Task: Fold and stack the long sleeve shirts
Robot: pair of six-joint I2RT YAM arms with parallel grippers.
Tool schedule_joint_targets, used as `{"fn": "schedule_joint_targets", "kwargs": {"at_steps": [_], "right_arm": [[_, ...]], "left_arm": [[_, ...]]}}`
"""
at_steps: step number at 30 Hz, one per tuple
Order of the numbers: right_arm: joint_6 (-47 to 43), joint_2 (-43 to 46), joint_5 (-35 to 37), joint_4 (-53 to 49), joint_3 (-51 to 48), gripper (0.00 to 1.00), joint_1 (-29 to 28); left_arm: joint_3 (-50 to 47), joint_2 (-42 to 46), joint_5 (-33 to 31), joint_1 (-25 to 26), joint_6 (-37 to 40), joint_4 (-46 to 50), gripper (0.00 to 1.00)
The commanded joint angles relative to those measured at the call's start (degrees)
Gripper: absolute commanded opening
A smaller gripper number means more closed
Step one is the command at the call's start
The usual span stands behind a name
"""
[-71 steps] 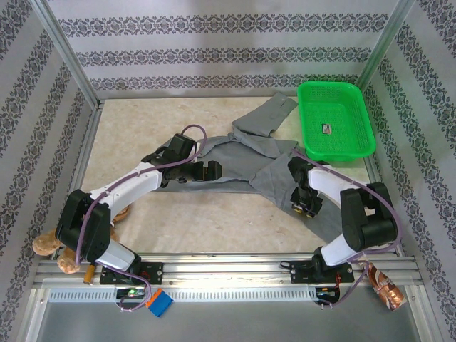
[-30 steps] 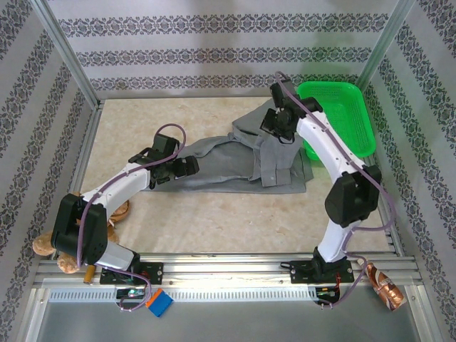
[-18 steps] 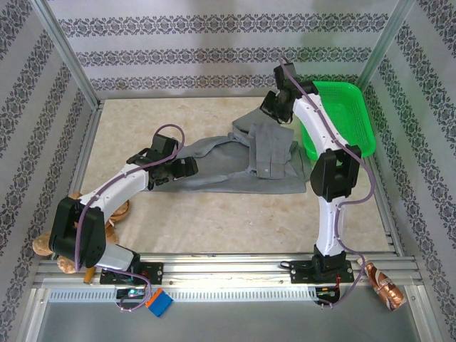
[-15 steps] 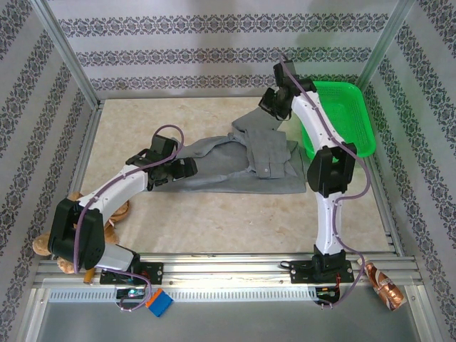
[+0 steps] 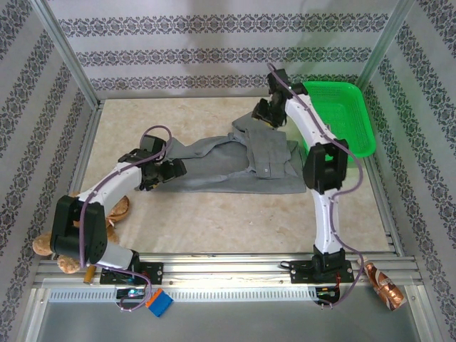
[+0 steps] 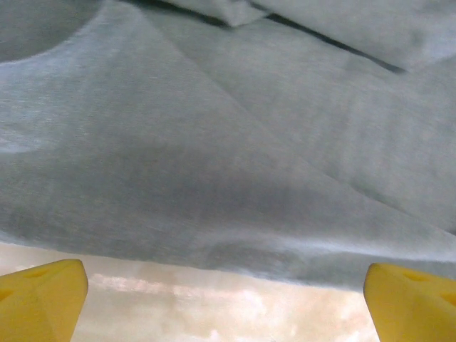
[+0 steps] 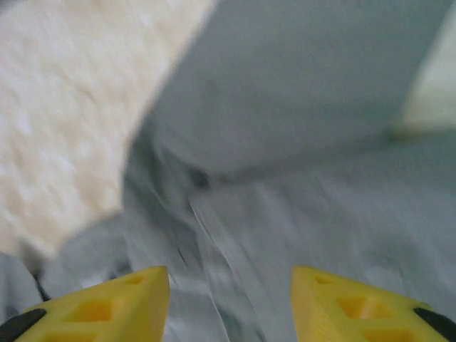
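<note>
Right arm's swung from the near side way out to the far side over the last couple seconds, and the grey shirt (image 5: 235, 160) got a flap folded over along the way. The right gripper (image 5: 259, 115) is over the shirt's far end, just beside the green basket (image 5: 356, 121), fingers parted with nothing pinched. The left gripper (image 5: 164, 174) is spread wide at the shirt's left edge. Shirt lies mid-table (image 5: 214, 214).

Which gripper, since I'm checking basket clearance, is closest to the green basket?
The right gripper, poised over the grey shirt's far end just beside the green basket. The left gripper is at the shirt's opposite end, well away from it.
</note>
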State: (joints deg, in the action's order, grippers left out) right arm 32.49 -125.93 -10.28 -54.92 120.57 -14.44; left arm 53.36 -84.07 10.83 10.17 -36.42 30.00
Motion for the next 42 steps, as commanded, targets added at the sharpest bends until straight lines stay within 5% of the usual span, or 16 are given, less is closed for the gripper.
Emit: {"fn": "schedule_joint_targets", "kwargs": {"at_steps": [1, 6, 11, 25, 36, 42], "right_arm": [[-10.8, 13.2, 6.5, -0.2, -15.6, 0.57, -3.9], [-16.8, 23.8, 11.6, 4.4, -38.2, 0.63, -8.5], [-21.2, 22.9, 15.3, 8.7, -45.4, 0.61, -14.0], [-26.4, 10.3, 29.4, 9.5, -37.3, 0.50, -16.4], [-25.4, 8.6, 27.5, 10.3, -33.8, 0.14, -12.3], [-23.5, 9.6, 24.0, 10.0, -30.5, 0.10, -10.5]], "left_arm": [[-0.8, -2.2, 3.4, -3.7, -1.3, 0.4, 1.00], [-1.0, -6.3, 5.8, -7.9, -0.5, -1.3, 1.00], [0.0, -11.1, 6.3, -10.2, 2.2, -1.2, 1.00], [-3.4, -11.5, 6.7, -11.2, 3.5, -2.6, 1.00], [-6.7, -8.9, 6.4, -11.9, 4.2, -2.7, 1.00], [-7.8, -8.3, 6.8, -11.8, 4.5, -2.8, 1.00]]}}
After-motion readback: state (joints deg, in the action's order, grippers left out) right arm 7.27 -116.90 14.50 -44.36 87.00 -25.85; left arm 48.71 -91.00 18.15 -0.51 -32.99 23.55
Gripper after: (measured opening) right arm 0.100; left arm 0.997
